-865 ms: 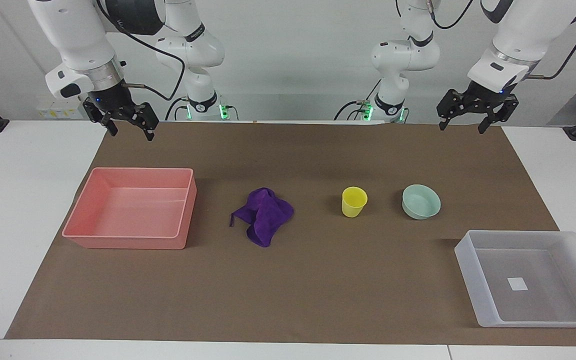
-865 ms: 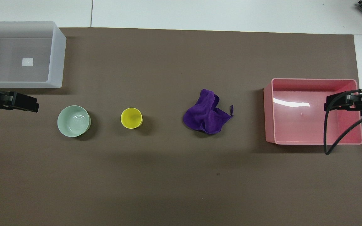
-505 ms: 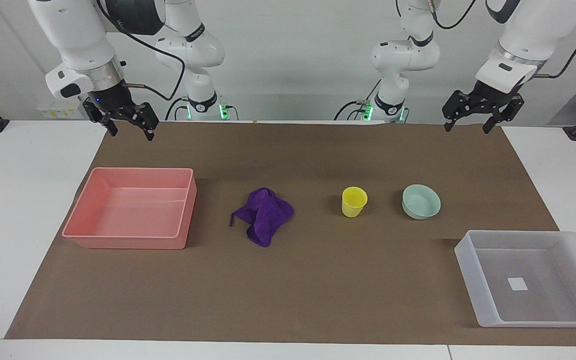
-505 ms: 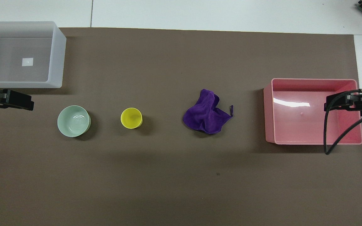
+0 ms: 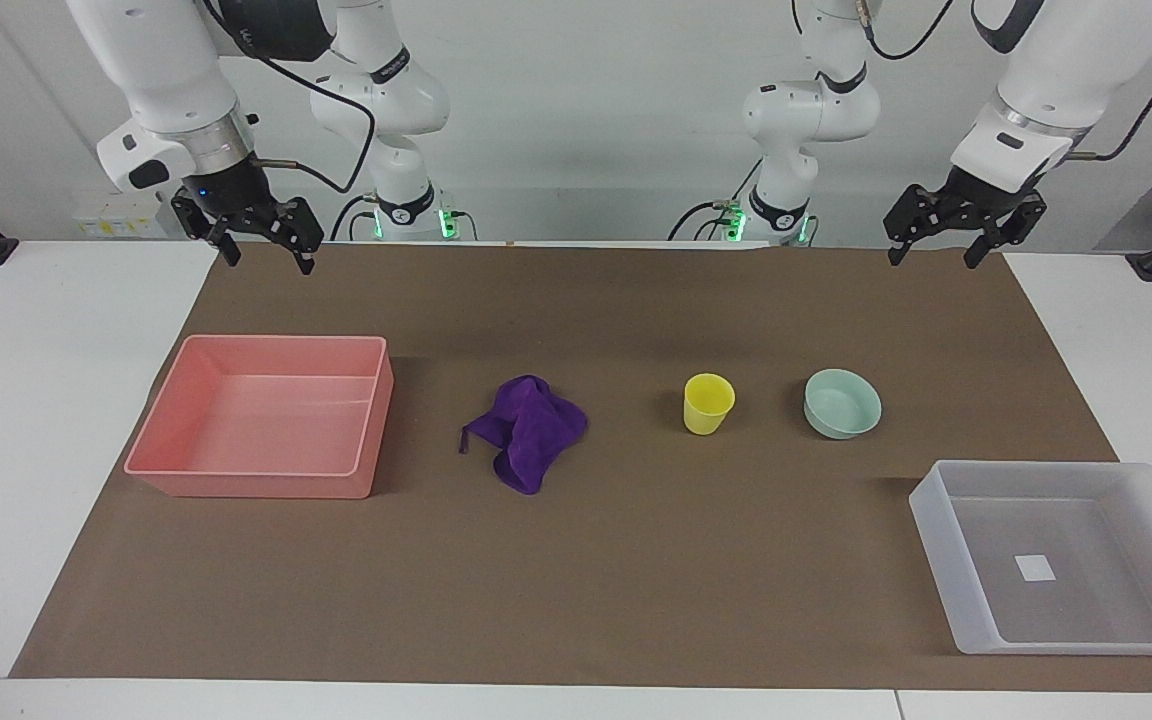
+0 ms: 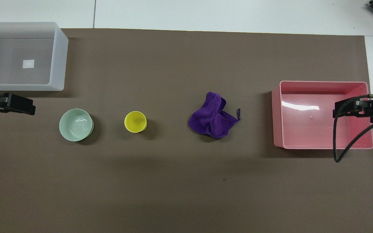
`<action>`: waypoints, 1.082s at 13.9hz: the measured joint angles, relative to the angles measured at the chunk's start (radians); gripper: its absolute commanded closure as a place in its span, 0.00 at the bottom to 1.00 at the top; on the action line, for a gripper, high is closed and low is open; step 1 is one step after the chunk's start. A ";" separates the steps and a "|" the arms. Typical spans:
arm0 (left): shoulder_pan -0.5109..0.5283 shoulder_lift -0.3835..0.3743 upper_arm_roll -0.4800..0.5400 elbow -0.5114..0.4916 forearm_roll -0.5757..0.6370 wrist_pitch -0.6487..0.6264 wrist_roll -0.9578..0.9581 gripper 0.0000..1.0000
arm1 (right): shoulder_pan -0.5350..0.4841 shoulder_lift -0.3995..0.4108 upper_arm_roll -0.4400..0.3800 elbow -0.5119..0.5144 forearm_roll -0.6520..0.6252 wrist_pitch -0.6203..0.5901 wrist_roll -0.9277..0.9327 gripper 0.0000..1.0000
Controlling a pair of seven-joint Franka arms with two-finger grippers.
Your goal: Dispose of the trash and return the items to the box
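— Where is the cloth sitting?

— I see the purple cloth crumpled on the brown mat, about mid-table, between the pink bin toward the right arm's end and the yellow cup toward the left arm's end. It touches neither. Its thin loop tag sticks out on the bin's side, and the bundle's long axis runs on a slant across the mat.

— And the items?

— The cup stands upright, mouth up. Just beside it, apart, the mint bowl also sits mouth up, one step closer to the left arm's end. The translucent box lies farther from the robots than the bowl, at the left arm's corner of the mat, long side along the table, with a white sticker on its floor. Nothing lies between bowl and box.

— Grippers?

— My left gripper hangs high over the mat at its own end, fingers spread, holding nothing. My right gripper hangs likewise high over the bin, fingers spread and unloaded.
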 measured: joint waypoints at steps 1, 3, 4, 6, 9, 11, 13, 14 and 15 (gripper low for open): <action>0.000 0.000 0.001 -0.001 0.000 0.002 0.000 0.00 | -0.001 -0.007 -0.002 0.005 0.000 -0.009 0.000 0.00; 0.008 -0.002 0.003 -0.002 0.000 0.005 -0.001 0.00 | -0.004 -0.016 -0.005 0.005 0.000 -0.015 0.000 0.00; 0.017 -0.003 0.003 -0.003 0.000 0.007 -0.001 0.00 | -0.004 -0.017 -0.006 0.005 0.000 -0.015 0.000 0.00; 0.031 -0.004 0.004 -0.013 0.000 0.030 -0.001 0.00 | -0.004 -0.017 -0.006 0.004 0.000 -0.015 0.000 0.00; 0.037 -0.019 0.004 -0.072 0.000 0.084 -0.001 0.00 | -0.004 -0.017 -0.006 0.004 0.000 -0.015 0.000 0.00; 0.041 -0.040 0.004 -0.128 0.000 0.113 -0.001 0.00 | -0.004 -0.017 -0.006 0.001 0.000 -0.015 -0.002 0.00; 0.046 -0.057 0.004 -0.158 0.000 0.130 -0.001 0.00 | -0.004 -0.017 -0.006 -0.006 0.000 -0.011 -0.045 0.00; 0.047 -0.062 0.004 -0.168 0.000 0.140 -0.001 0.00 | -0.004 -0.018 -0.005 -0.015 0.001 0.002 -0.062 0.00; 0.048 -0.066 0.004 -0.181 0.000 0.151 -0.001 0.00 | 0.000 -0.019 -0.003 -0.028 0.001 0.022 -0.063 0.00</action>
